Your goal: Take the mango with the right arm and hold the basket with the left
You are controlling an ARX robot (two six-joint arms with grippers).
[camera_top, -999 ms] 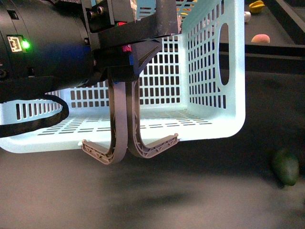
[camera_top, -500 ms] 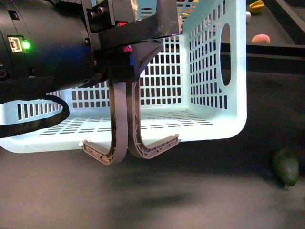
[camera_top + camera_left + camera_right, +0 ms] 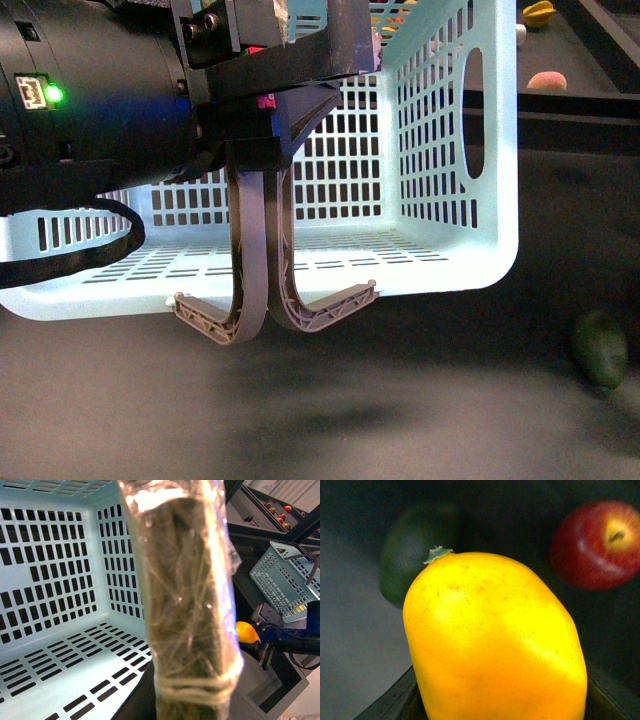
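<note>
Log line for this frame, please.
left hand: shut on handles of basket | right hand: holding mango | green fruit: on table

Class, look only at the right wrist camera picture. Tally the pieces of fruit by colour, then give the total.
Yellow-orange: 1, the smooth oblong mango
Dark green: 1, the blurred oval fruit behind it
Red: 1, the round apple
Total: 3
</note>
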